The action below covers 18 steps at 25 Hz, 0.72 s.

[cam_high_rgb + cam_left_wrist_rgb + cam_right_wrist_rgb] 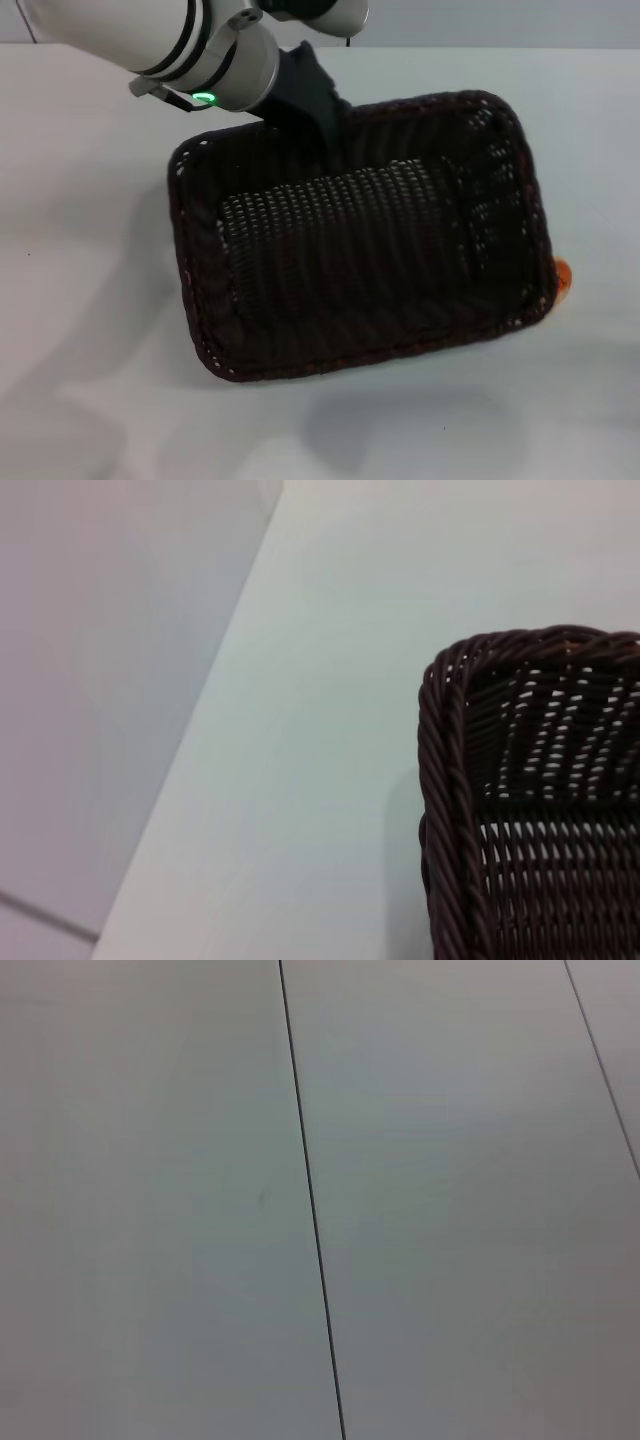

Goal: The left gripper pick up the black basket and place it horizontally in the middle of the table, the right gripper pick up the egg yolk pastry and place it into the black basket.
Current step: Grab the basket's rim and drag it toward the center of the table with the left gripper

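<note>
The black basket (360,240) hangs tilted above the white table (90,250), and its shadow falls on the table near the front. My left gripper (325,125) is shut on the middle of its far rim, the silver-white arm with the green light reaching in from the upper left. One corner of the basket shows in the left wrist view (530,810). The egg yolk pastry (562,277) shows only as a small orange sliver at the basket's right edge; the rest is hidden behind it. The basket is empty. My right gripper is not in view.
The table's far edge (560,48) runs along the top of the head view. The left wrist view shows the table's edge (180,770) against a grey wall. The right wrist view shows only a pale surface with thin dark seams (310,1200).
</note>
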Motion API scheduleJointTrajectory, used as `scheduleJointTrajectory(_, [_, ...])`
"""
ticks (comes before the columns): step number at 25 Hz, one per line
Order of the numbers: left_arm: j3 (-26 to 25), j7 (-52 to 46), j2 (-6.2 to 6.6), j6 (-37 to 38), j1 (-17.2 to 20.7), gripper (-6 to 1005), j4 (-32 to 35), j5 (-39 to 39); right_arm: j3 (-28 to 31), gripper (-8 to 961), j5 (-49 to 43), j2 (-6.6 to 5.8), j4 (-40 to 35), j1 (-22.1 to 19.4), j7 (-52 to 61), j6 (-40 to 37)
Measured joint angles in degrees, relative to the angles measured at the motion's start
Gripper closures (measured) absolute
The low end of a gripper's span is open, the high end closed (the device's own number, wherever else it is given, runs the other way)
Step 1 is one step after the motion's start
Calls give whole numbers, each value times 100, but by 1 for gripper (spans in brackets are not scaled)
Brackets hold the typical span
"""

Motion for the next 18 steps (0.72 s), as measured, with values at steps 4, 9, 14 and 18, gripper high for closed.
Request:
scheduleJointTrajectory(4, [-442,595,8,-22,-50,804,338,-708,-2,270,0,0,-6,-18,0,0])
scheduleJointTrajectory(9, [-717,767,14,42,-88,803,547,-921,-2,270,0,0,-7,-32,-3,0])
scheduleJointTrajectory(14, [-742,769,15,102,-101,805,624,-879,-6,270,0,0,-7,-14,-5,3])
scheduleJointTrajectory(18, [-703,740,13,191,-102,807,635,-690,-68,270,0,0,-7,-6,-7,2])
